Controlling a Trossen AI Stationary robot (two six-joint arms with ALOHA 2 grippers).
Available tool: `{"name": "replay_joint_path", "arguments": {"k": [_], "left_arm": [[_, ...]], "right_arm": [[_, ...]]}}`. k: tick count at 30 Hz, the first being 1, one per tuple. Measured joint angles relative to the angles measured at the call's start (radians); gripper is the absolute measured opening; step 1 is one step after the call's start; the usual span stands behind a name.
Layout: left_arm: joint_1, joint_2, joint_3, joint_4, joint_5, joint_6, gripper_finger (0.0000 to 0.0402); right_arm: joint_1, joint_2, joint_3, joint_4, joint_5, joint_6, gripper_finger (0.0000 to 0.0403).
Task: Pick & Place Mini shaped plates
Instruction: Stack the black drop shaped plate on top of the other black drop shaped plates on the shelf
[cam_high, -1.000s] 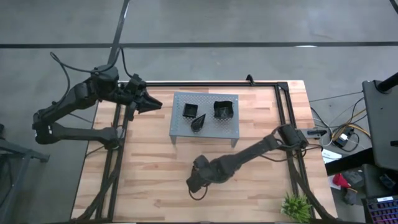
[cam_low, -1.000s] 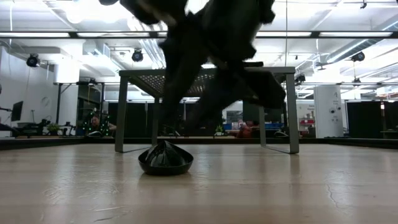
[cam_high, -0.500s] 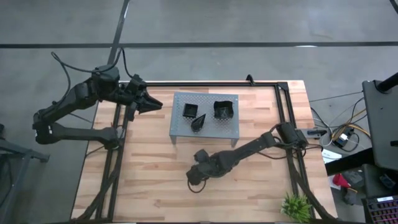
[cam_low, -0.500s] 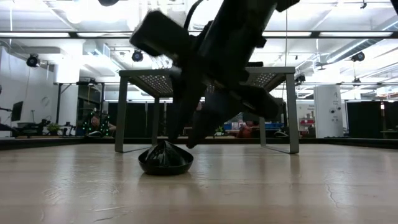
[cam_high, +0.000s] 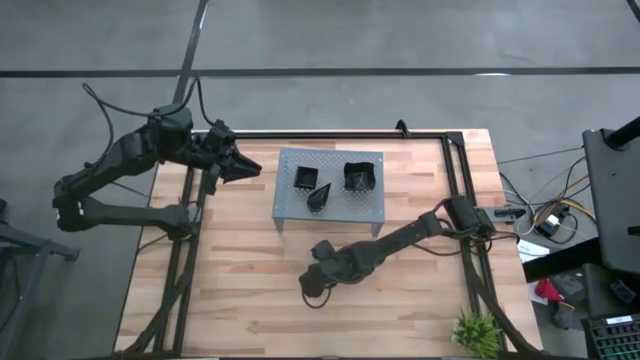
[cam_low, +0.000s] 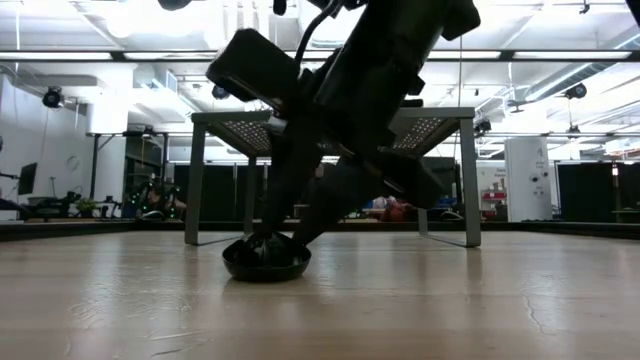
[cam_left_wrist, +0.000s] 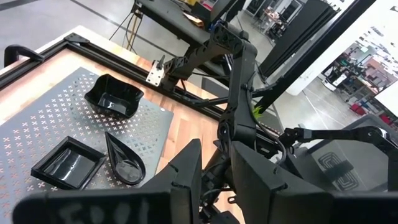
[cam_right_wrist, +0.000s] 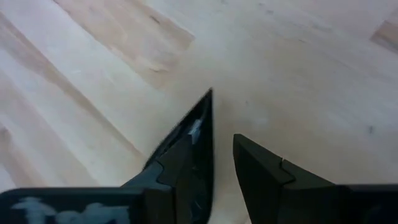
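Observation:
A glossy black teardrop dish (cam_low: 265, 264) rests on its base on the wooden table, in front of the grey perforated rack (cam_high: 332, 214). My right gripper (cam_low: 265, 238) slants down onto it, open by a narrow gap. In the right wrist view the dish's pointed end (cam_right_wrist: 200, 118) shows beside one finger of the right gripper (cam_right_wrist: 222, 140). On the rack lie a small square dish (cam_high: 305, 177), a second teardrop dish (cam_high: 318, 198) and a larger square dish (cam_high: 358, 175). My left gripper (cam_high: 250, 167) waits left of the rack, narrowly open. My right gripper comes at the teardrop dish's raised pointed end (cam_low: 262, 244) slanting from above, fingertips down at its rim. I cannot tell whether they touch it. The dish sits flat on the table.
The rack stands on four legs toward the table's far side. A small green plant (cam_high: 476, 332) sits at the near right corner. A black frame rail (cam_high: 330, 134) runs along the table's far edge. Bare wood lies left of and in front of the dish.
My right gripper has come down toward the teardrop dish, from clearly above it to its rim. The dish has stayed where it was on the table.

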Motion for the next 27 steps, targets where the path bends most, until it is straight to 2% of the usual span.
{"name": "replay_joint_path", "arguments": {"k": [8, 15, 20, 27], "left_arm": [[0.0, 0.0, 0.0, 0.0, 0.0, 0.001, 0.0081], [0.0, 0.001, 0.0, 0.0, 0.0, 0.001, 0.0081], [0.0, 0.002, 0.0, 0.0, 0.0, 0.005, 0.0081], [0.0, 0.002, 0.0, 0.0, 0.0, 0.019, 0.0081]], "right_arm": [[0.0, 0.0, -0.017, -0.009, -0.004, 0.01, 0.0079], [-0.004, 0.0, -0.022, 0.023, -0.037, 0.028, 0.0017], [-0.004, -0.003, -0.006, 0.02, -0.037, 0.108, 0.0009], [0.002, -0.018, 0.096, 0.012, -0.029, 0.238, 0.0008]]}}
